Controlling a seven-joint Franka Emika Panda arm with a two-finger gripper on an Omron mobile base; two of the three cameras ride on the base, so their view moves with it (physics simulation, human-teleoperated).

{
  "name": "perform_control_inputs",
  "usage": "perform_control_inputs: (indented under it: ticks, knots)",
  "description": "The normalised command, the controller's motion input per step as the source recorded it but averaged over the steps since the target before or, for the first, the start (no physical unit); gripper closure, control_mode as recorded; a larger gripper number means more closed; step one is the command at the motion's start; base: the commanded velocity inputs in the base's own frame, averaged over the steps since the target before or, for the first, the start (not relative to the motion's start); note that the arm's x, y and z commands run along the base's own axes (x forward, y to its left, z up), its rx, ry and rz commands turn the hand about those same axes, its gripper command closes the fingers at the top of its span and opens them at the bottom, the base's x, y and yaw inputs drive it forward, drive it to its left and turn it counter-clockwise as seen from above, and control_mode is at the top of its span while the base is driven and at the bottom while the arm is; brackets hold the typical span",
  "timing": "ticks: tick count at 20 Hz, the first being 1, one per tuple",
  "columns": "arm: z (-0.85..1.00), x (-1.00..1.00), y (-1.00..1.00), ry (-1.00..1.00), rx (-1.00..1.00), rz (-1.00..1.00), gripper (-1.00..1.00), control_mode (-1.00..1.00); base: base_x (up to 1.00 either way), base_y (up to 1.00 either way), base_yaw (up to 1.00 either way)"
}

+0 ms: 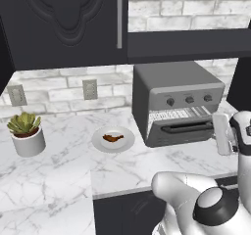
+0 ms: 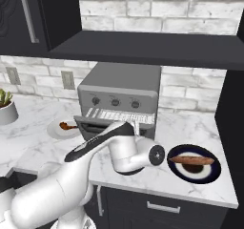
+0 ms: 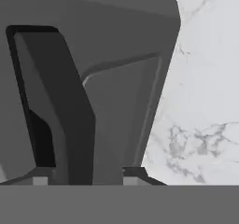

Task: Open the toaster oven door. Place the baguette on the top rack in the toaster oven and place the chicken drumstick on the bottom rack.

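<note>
Marble counter (image 1: 59,170) holds potted plant (image 1: 27,133); hand (image 3: 86,174) straddles door handle (image 3: 60,101), grip unclear.

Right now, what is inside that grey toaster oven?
The toaster oven door is ajar. Through the gap at its top a light wire rack shows, with nothing visible on it. The rest of the inside is hidden behind the door.

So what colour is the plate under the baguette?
Dark navy with a white centre, the plate under the baguette shows best in the right base view.
</note>
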Motion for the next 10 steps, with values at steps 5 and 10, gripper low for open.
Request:
perform_control_inputs:
  ticks: [5,10]
  knots:
    - [-1.0,-0.96,-0.13,0.56,-0.36,0.28,1.0,-1.0,0.0,0.0,0.0]
    - [-0.67,-0.5,0.04,0.3,-0.22,0.18,-1.0,-1.0,0.0,0.0,0.0]
